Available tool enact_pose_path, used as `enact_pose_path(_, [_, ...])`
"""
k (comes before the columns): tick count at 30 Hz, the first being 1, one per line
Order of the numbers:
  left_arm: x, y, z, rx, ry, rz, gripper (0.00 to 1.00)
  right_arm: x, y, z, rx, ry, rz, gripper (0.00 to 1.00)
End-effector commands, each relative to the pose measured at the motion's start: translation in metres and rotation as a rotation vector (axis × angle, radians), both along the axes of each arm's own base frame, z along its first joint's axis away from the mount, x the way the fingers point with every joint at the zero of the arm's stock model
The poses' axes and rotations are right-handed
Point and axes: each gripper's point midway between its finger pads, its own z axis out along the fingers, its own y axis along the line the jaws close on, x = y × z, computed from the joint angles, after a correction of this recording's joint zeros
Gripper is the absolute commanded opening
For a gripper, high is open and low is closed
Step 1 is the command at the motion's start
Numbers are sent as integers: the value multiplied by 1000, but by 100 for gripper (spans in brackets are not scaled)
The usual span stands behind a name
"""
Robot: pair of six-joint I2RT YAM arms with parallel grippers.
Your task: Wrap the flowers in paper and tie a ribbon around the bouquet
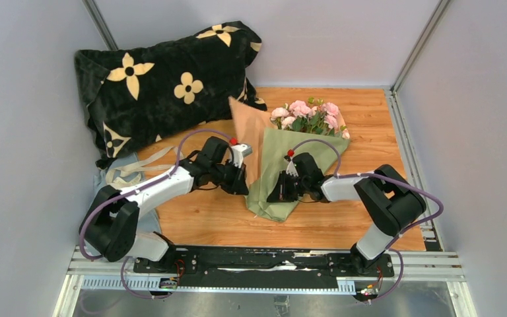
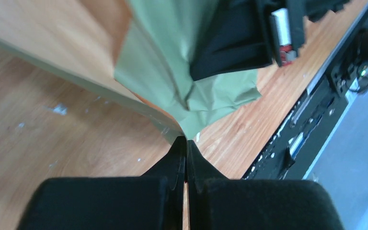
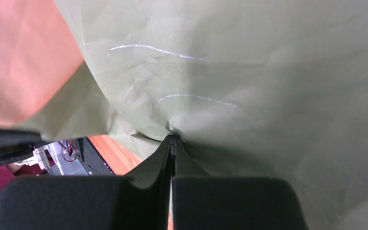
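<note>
Item: bouquet (image 1: 269, 206), which lay on the worktop (image 1: 211, 218), its long axis running from the flowers (image 1: 309, 115) at the far end to the narrow foot nearest my bases, slanted slightly leftward. Wrapping: olive-green paper (image 3: 268, 72) was folded over the stems, and tan paper (image 1: 247, 122) stood out behind on the left. My left pincer (image 2: 186, 146) came in from the left, jaws pressed together on the paper's left edge, low on the cone. My right pincer (image 3: 172, 143) came in from the right, jaws likewise closed, nipping a pucker of the olive-green sheet. The ribbon (image 1: 127, 173) lay loose on a pale cloth (image 1: 103, 178), well apart to the left, before a black pillow (image 1: 165, 79). I judged my left arm the nearer for fetching it. Brands, labels, writing: none I could read.
</note>
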Motion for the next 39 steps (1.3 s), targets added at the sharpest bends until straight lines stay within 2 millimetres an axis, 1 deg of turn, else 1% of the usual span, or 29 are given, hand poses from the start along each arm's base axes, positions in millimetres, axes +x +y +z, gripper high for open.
enact_pose_path(1, [-18, -13, 11, 94, -135, -210, 0, -16, -35, -53, -196, 84, -80, 0])
enact_pose_path(3, [-26, -27, 17, 102, -193, -295, 0, -14, -33, -51, -178, 77, -93, 0])
enact_pose_path(4, [-29, -36, 23, 97, -233, -342, 0, -13, -33, -51, -171, 77, -100, 0])
enact_pose_path(6, [-38, -53, 27, 86, -279, -421, 0, -12, -32, -50, -160, 80, -114, 0])
enact_pose_path(9, [-50, -74, 27, 64, -327, -509, 0, -10, -29, -48, -130, 82, -135, 0])
enact_pose_path(11, [-53, -83, 20, 65, -341, -537, 0, -8, -29, -45, -99, 83, -158, 0])
enact_pose_path(12, [-53, -84, 13, 78, -335, -541, 0, -6, -28, -42, -78, 79, -172, 0])
enact_pose_path(16, [-50, -85, -12, 122, -328, -573, 0, -2, -28, -33, -28, 60, -228, 0])
enact_pose_path(19, [-51, -87, -28, 154, -334, -606, 0, 3, -29, -22, 3, 33, -272, 0])
enact_pose_path(22, [-52, -87, -39, 176, -329, -623, 0, 6, -37, -9, 1, -3, -323, 0])
enact_pose_path(25, [-51, -84, -50, 207, -344, -635, 0, 11, -50, 2, -38, -52, -374, 0])
enact_pose_path(26, [-51, -83, -53, 217, -349, -640, 0, 13, -54, 10, -40, -75, -389, 0])
enact_pose_path(29, [-49, -82, -60, 241, -364, -646, 0, 12, -70, 17, -92, -91, -425, 0])
enact_pose_path(30, [-49, -81, -60, 245, -368, -647, 0, 15, -78, 23, -108, -111, -448, 0])
enact_pose_path(32, [-47, -81, -61, 256, -379, -649, 0, 15, -99, 27, -168, -127, -493, 0])
enact_pose_path(35, [-46, -81, -63, 272, -396, -659, 0, 14, -135, 29, -230, -140, -569, 6])
enact_pose_path(36, [-46, -80, -64, 277, -399, -661, 0, 15, -147, 30, -247, -148, -598, 12])
enact_pose_path(37, [-47, -80, -64, 282, -402, -664, 0, 13, -161, 29, -280, -154, -616, 20])
enact_pose_path(39, [-46, -81, -64, 287, -413, -669, 0, 15, -182, 31, -328, -165, -654, 43])
